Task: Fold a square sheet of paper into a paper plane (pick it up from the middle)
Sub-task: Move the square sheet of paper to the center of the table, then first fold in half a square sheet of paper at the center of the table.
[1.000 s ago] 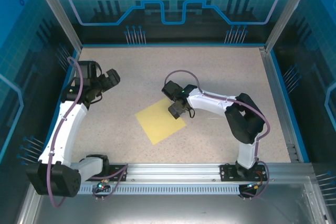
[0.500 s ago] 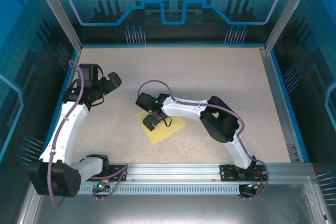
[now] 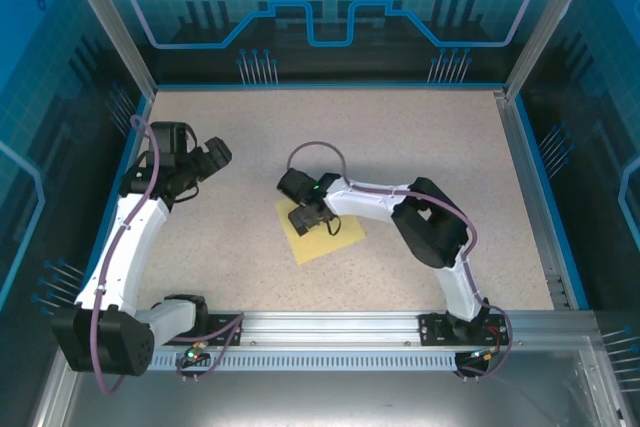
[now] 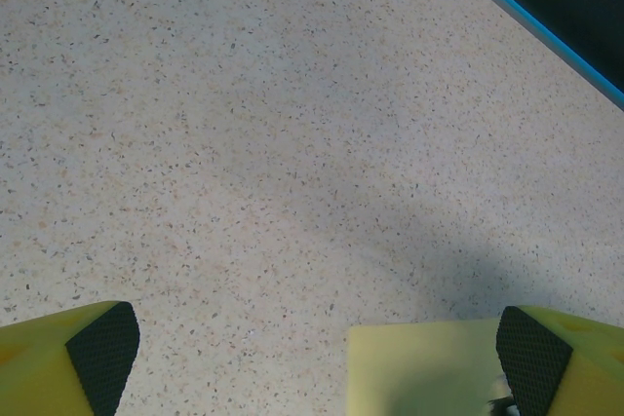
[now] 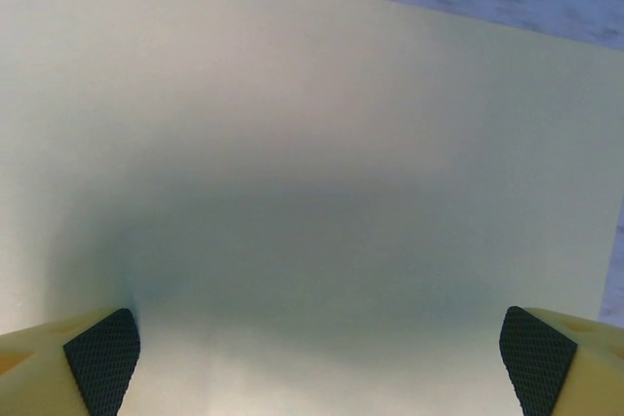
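Spreading across the enclosure floor is one speckled beige table (image 3: 420, 137). Near its middle lies one square sheet of paper (image 3: 325, 245), thin, flat, bright yellow and unfolded.

Two white-and-black robot arms are bolted at the near edge. The right arm (image 3: 380, 197) bends in from the right of the sheet and ends above the sheet's far-left part. The left arm (image 3: 125, 232) rises well to the left of the sheet, apart from it.

The right gripper (image 3: 305, 219) hangs low over the sheet. In the right wrist view its (image 5: 322, 348) two yellow fingers with black pads (image 5: 102, 348) stand spread wide, with the sheet (image 5: 322, 143) beneath and between them. Whether the pads touch the paper cannot be told.

The left gripper (image 3: 215, 154) sits to the far left of the sheet. In the left wrist view its (image 4: 317, 350) two fingers are likewise spread wide over bare table, pinching nothing, with one corner of the sheet (image 4: 419, 367) just beside one of the fingers.
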